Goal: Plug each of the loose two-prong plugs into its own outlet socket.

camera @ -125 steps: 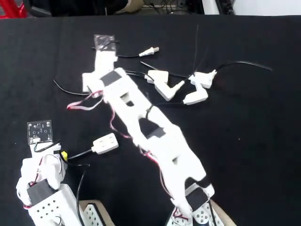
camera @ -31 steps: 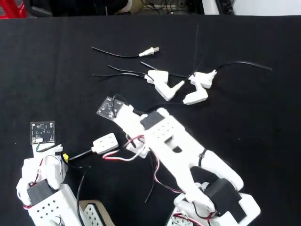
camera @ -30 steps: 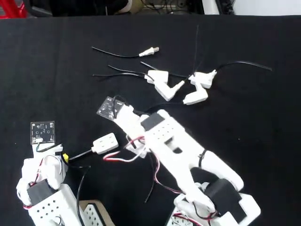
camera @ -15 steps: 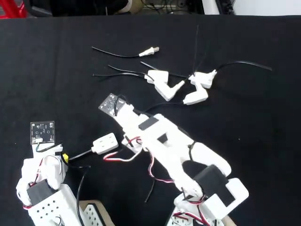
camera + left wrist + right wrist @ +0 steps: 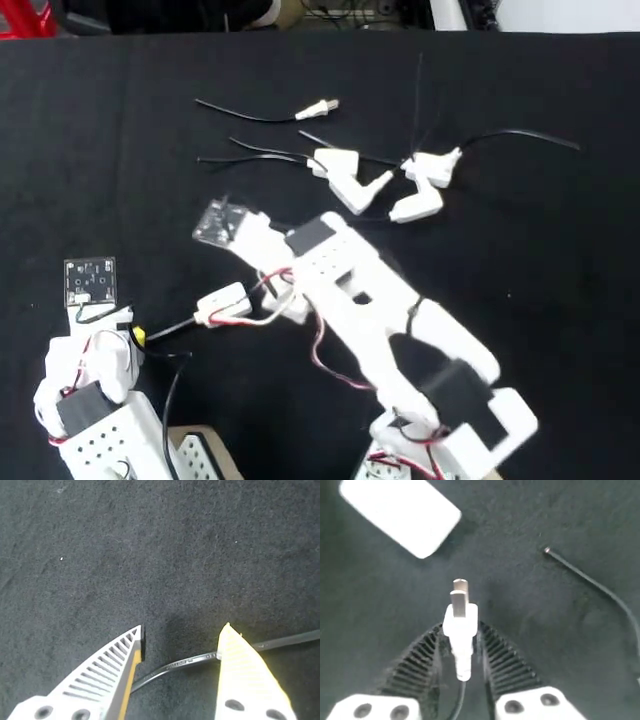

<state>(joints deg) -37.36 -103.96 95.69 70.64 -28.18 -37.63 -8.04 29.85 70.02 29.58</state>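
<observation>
Plug (image 5: 461, 622): white moulded plastic, two flat metal prongs, pinched between the ribbed black pads (image 5: 420, 660) of the right gripper (image 5: 460, 628), jaws closed on its body, black cord trailing back between them. Aimed at, but apart from, a rounded white outlet socket (image 5: 400, 512) lying left of centre on the matte black cloth (image 5: 560, 300). Right arm (image 5: 360, 300) stretched low and diagonal from the near edge toward that socket. Left gripper (image 5: 183, 627) parked near left, pointed white fingers spread open astride a thin black cable (image 5: 175, 666), gripping nothing. Farther back, another small plug (image 5: 318, 108) and angular white adapters (image 5: 345, 175), the latter close beside the right arm; broad bare cloth to the right.
</observation>
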